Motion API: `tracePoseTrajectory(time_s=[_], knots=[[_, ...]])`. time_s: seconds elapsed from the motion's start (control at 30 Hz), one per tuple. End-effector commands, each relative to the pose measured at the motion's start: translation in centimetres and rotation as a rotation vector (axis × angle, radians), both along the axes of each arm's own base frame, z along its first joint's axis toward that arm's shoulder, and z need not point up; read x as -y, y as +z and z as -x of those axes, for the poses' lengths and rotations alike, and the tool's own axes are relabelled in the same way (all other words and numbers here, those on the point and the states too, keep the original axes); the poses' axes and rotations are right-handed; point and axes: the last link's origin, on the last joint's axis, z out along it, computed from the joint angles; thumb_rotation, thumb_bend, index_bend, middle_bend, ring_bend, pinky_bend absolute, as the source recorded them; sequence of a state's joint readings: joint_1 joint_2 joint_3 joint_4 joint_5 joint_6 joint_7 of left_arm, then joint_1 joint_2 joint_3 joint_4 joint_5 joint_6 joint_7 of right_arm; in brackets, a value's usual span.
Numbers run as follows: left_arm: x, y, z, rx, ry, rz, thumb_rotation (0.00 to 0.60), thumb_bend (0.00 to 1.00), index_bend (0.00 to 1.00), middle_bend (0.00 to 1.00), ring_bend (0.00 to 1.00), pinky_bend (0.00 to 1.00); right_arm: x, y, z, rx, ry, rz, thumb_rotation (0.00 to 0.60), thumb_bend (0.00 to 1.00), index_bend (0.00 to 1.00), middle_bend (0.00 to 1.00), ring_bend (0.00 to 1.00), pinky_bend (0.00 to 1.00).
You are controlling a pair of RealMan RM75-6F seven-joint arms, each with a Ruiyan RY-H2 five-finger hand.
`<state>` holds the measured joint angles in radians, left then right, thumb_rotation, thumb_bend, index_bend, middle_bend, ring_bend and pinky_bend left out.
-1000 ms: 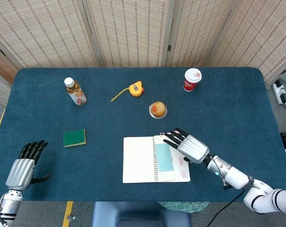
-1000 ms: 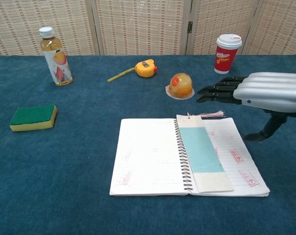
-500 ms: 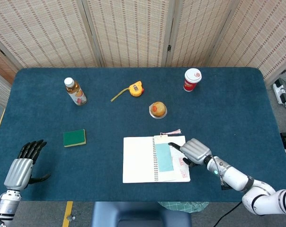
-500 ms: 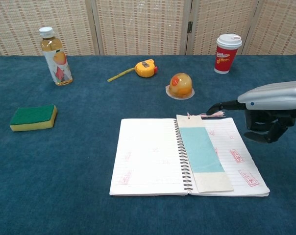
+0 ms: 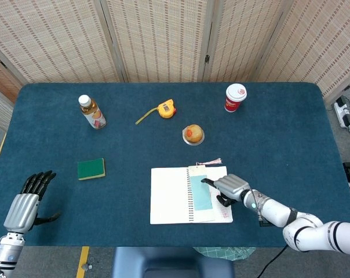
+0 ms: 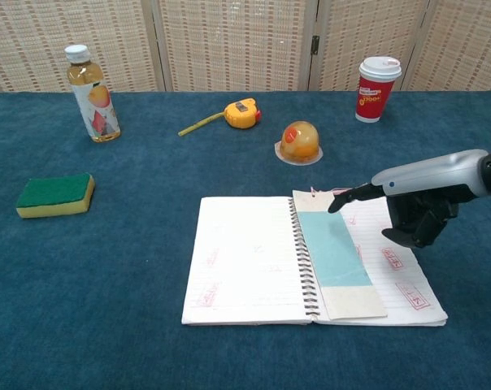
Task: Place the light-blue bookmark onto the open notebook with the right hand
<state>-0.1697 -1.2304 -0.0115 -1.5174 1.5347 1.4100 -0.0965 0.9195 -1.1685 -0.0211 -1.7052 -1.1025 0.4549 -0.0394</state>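
Note:
The light-blue bookmark (image 5: 200,193) (image 6: 333,248) lies flat on the right page of the open spiral notebook (image 5: 169,197) (image 6: 245,260), close to the spiral. Its pink tassel (image 6: 351,190) trails off the top edge of the page. My right hand (image 5: 230,186) (image 6: 424,195) hovers low over the right page, holding nothing. One finger (image 6: 347,197) stretches out toward the bookmark's top right corner, and the others are curled under. Whether the fingertip touches the bookmark I cannot tell. My left hand (image 5: 25,202) hangs still above the table at the near left, fingers straight and apart, empty.
A green sponge (image 5: 91,169) (image 6: 55,195) lies left of the notebook. Further back stand a bottle (image 5: 92,112) (image 6: 89,81), a yellow tape measure (image 5: 165,109) (image 6: 242,113), an orange domed item (image 5: 193,134) (image 6: 299,141) and a red cup (image 5: 235,97) (image 6: 378,78).
My right hand curled most fingers in, kept one stretched out, and moved down and left toward the bookmark's top. The bookmark, notebook and left hand stayed put.

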Motion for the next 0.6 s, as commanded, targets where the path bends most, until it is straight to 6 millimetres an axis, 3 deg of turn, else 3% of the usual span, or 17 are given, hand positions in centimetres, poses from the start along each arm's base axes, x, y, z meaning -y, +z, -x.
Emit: tracePoseTrajectory(time_s=[0.03,0.6], knots=[[-0.1,0.0,0.0,0.001,0.001,0.003,0.6,0.13,0.13,0.1,0.02,0.06,0.3,-0.7,-0.1,-0.008,-0.006,-0.008,0.6,0.69,0.0,1.0,1.0,1.0],[0.0,0.4,0.1,0.008,0.0,-0.005,0.6,0.13,0.13,0.1,0.02,0.06,0.1,-1.8,0.3,-0.036,-0.004,-0.015,0.6,0.68,0.0,1.0,1.0,1.0]])
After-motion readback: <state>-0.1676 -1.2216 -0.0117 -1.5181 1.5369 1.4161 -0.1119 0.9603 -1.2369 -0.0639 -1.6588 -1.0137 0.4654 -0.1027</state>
